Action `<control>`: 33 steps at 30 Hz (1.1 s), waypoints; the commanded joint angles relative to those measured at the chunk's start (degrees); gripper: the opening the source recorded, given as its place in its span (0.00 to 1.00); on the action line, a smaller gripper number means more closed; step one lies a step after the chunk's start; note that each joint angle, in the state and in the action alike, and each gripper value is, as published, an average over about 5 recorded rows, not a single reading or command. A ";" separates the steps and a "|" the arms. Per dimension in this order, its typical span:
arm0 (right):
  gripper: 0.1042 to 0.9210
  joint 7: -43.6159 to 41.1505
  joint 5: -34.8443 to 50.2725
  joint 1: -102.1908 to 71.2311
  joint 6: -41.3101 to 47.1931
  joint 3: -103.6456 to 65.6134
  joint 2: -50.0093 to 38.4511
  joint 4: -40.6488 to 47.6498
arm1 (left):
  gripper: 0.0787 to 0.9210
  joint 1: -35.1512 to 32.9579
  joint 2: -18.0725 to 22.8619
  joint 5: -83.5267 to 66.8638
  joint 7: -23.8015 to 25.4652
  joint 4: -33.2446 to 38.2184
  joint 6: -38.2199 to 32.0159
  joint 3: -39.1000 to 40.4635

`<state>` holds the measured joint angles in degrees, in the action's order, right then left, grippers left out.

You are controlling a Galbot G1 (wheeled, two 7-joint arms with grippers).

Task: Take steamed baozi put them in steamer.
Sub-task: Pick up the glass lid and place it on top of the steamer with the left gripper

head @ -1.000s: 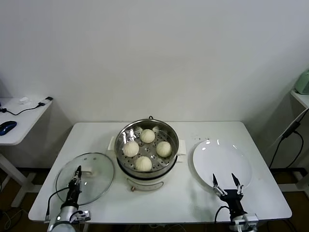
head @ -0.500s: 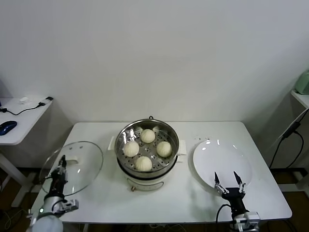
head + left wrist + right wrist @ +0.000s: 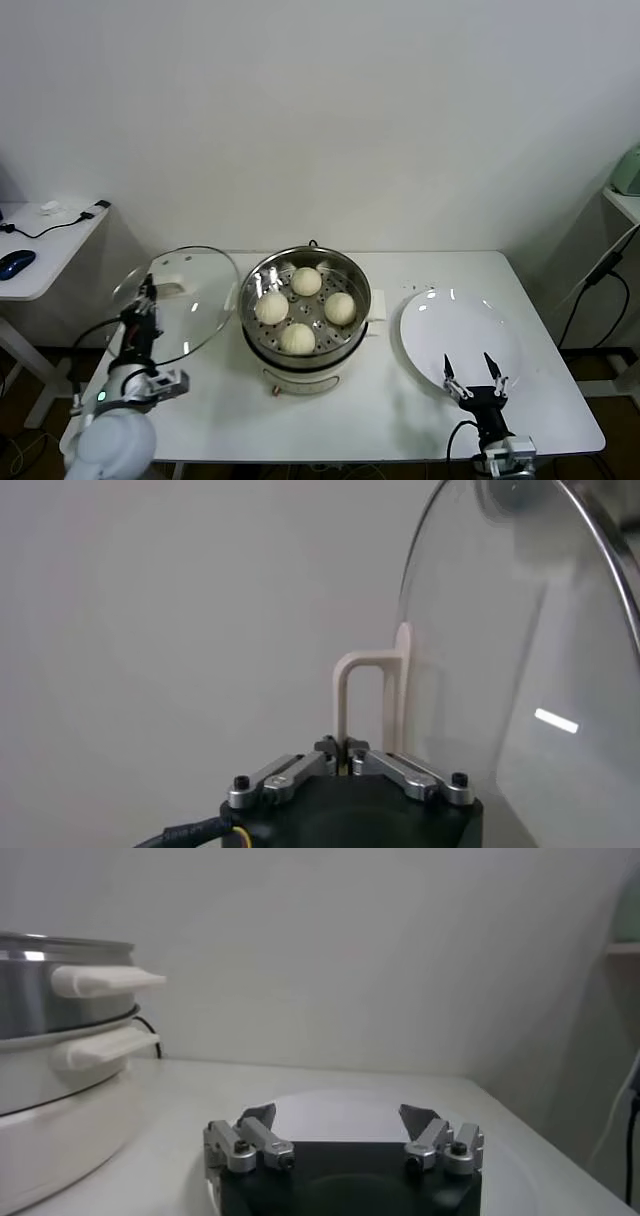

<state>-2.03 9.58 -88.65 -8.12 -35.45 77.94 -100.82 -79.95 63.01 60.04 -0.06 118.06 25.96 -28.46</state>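
Observation:
Several cream-white steamed baozi (image 3: 306,281) lie on the perforated tray inside the shiny steel steamer (image 3: 354,318) at the table's middle. My left gripper (image 3: 147,292) is shut on the white handle (image 3: 345,690) of the round glass lid (image 3: 190,300), which hangs tilted in the air just left of the steamer. In the left wrist view the gripper (image 3: 342,748) pinches the handle's thin leg, with the lid (image 3: 500,660) beside it. My right gripper (image 3: 475,372) stands open and holds nothing, low over the front edge of the white plate (image 3: 455,325); it also shows in the right wrist view (image 3: 338,1116).
The steamer (image 3: 40,978) with its cream side handle stands to one side in the right wrist view, and the plate (image 3: 340,1100) lies just beyond the jaws. A side desk (image 3: 40,250) with a mouse and cables stands at far left. A cable hangs to the right of the table.
My left arm has lifted the glass lid off the table's front left and carried it almost straight up, tilted, beside the steamer. The right gripper has barely moved.

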 commanded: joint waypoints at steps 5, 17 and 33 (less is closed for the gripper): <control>0.88 -0.05 0.33 -0.84 -3.40 0.19 -0.15 1.06 | 0.06 9.17 8.58 19.59 11.83 7.34 12.88 23.51; 0.88 0.31 2.41 -2.24 -5.78 0.27 -0.32 1.50 | 0.06 14.47 20.32 29.39 13.66 -1.91 15.74 33.31; 0.88 1.10 3.34 -2.56 -6.82 -0.89 -0.55 1.75 | 0.06 17.76 23.39 31.17 11.92 -11.59 15.80 35.54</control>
<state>-1.23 12.71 -91.12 -14.28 -36.10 77.29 -99.17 -63.53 84.26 89.18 11.44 110.25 40.94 4.53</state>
